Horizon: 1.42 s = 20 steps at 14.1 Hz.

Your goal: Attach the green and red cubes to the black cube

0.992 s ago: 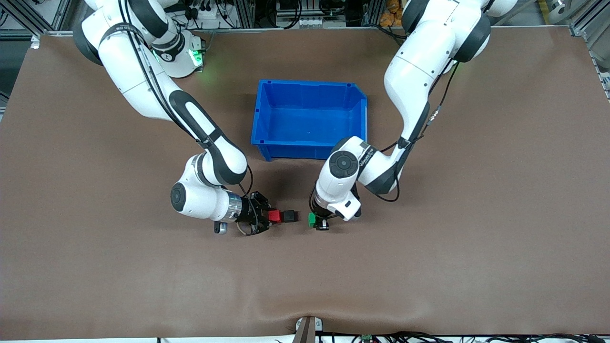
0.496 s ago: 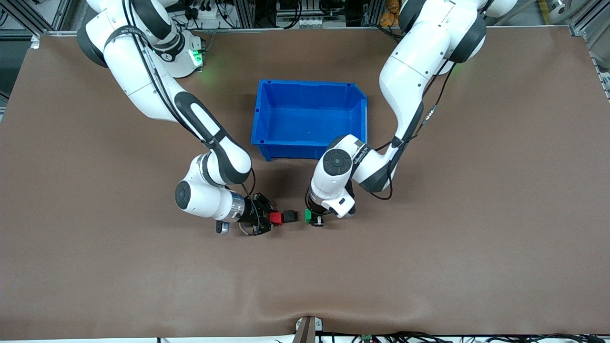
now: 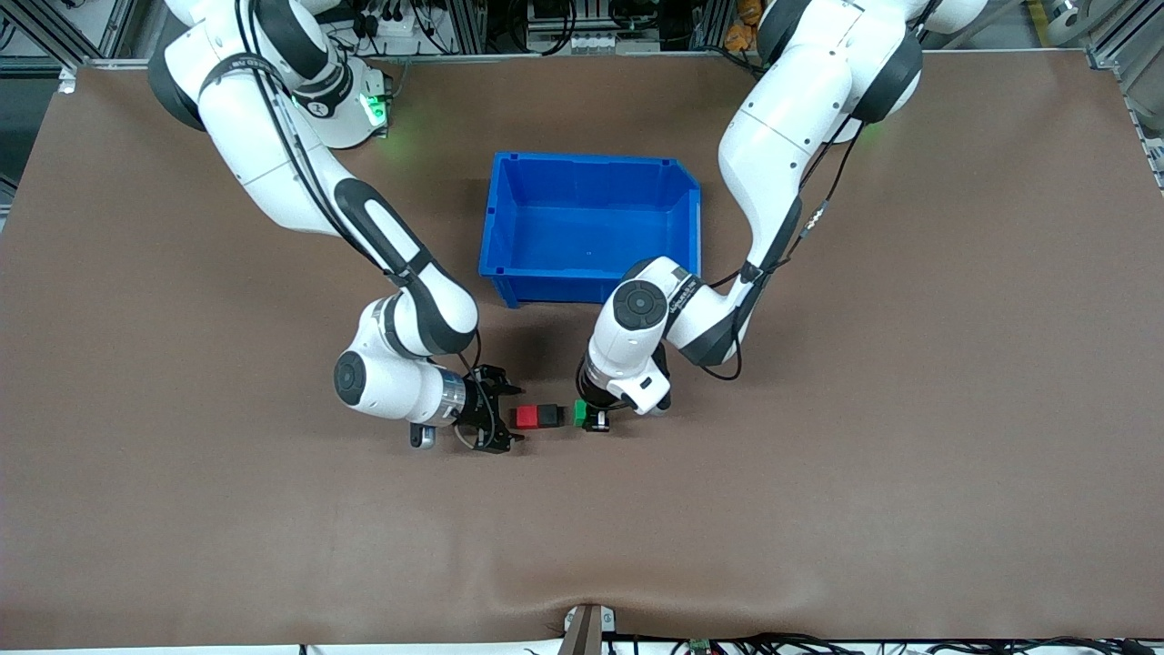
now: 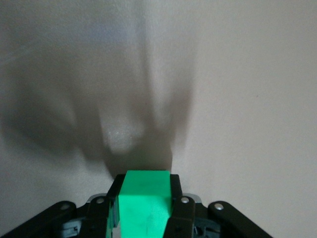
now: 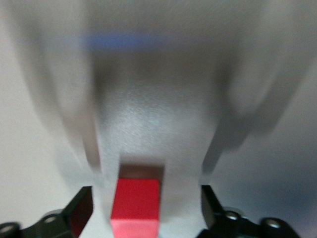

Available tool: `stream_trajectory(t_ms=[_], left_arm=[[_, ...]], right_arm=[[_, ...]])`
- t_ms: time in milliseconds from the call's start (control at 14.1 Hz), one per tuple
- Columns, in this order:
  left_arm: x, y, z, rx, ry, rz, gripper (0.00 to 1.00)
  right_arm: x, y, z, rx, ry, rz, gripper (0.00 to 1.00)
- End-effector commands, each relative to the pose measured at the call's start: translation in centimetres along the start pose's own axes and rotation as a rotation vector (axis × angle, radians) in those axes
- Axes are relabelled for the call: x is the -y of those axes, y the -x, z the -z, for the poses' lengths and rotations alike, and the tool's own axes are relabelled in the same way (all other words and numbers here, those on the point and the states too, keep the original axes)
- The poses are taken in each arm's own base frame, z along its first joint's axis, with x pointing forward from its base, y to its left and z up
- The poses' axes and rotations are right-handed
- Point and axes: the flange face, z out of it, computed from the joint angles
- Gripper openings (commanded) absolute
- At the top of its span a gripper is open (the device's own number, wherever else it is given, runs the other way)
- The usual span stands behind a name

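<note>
Front view, centre of the frame, just below the middle: the red cube (image 3: pixel 526 417) and the black cube (image 3: pixel 549 416) sit side by side and touching on the brown table (image 3: pixel 909 409). The right gripper (image 3: pixel 506 417) lies low beside the red cube, at the lower centre-left of the frame; its fingers stand apart and clear of the cube (the right wrist view shows the red cube (image 5: pixel 135 206) between two spread black fingers (image 5: pixel 79 210), with bare table on either side). The left gripper (image 3: pixel 589 417) points down just beside the black cube and is clamped on the green cube (image 3: pixel 580 414); a narrow gap separates green from black. In the left wrist view the green cube (image 4: pixel 144 203) fills the space between the two fingers (image 4: pixel 181 210). A blue bin (image 3: pixel 596 164) occupies the upper centre of the front view, above the cubes. Lettering runs along the left arm's wrist link, too small to read.
</note>
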Motion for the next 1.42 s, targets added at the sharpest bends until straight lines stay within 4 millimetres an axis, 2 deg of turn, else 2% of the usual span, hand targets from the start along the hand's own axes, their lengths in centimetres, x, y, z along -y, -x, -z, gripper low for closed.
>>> stream_trajectory(t_ms=[0, 212, 283, 425, 496, 567, 638, 708, 779, 921, 992, 1133, 1204, 1275, 1346], left_arm=[[0.2, 1.5, -0.7, 0.013, 0.020, -0.103, 0.00], [0.3, 1.7, -0.7, 0.010, 0.024, -0.112, 0.00], [0.3, 1.8, -0.6, 0.013, 0.027, -0.109, 0.00], [0.2, 1.6, -1.1, 0.029, 0.049, -0.081, 0.00], [0.1, 1.6, -1.3, 0.041, 0.065, -0.077, 0.00], [0.1, 1.6, -1.7, 0.046, 0.070, -0.074, 0.00], [-0.2, 1.5, -1.7, 0.046, 0.077, -0.072, 0.00], [-0.2, 1.5, -2.0, 0.045, 0.078, -0.073, 0.03], [-0.2, 1.4, -2.2, 0.045, 0.078, -0.073, 0.04], [-0.3, 1.4, -2.0, 0.047, 0.082, -0.071, 0.12], [-0.3, 1.4, -2.0, 0.048, 0.083, -0.071, 0.19], [-0.6, 1.4, -1.8, 0.061, 0.104, -0.072, 0.55], [-0.8, 1.4, -1.6, 0.067, 0.118, -0.075, 0.77], [-1.0, 1.3, -1.5, 0.065, 0.127, -0.079, 0.91], [-1.1, 1.1, -1.6, 0.059, 0.131, -0.090, 1.00]], right_arm=[[0.9, 0.6, 7.8, -0.045, 0.130, 0.062, 1.00], [1.3, 0.6, 17.3, -0.119, 0.311, 0.119, 1.00], [1.9, 0.9, 19.8, -0.188, 0.292, 0.153, 1.00], [2.2, 2.0, 23.5, -0.307, 0.248, 0.234, 1.00], [2.0, 2.2, 26.5, -0.317, 0.223, 0.279, 1.00], [1.5, 1.5, 30.6, -0.307, 0.195, 0.311, 1.00], [0.9, 0.3, 33.5, -0.294, 0.196, 0.347, 1.00], [-0.5, 1.5, 36.4, -0.301, 0.211, 0.460, 1.00], [-2.0, 1.3, 38.2, -0.296, 0.271, 0.577, 1.00], [-5.0, 0.2, 43.8, -0.275, 0.323, 0.737, 1.00], [-6.3, 0.1, 46.5, -0.265, 0.333, 0.858, 1.00], [-8.1, 0.2, 50.1, -0.262, 0.350, 1.099, 1.00], [-8.7, 0.1, 51.6, -0.274, 0.345, 1.153, 1.00], [-9.8, 0.4, 53.5, -0.310, 0.342, 1.173, 1.00], [-11.2, 0.8, 55.9, -0.358, 0.334, 1.171, 1.00]])
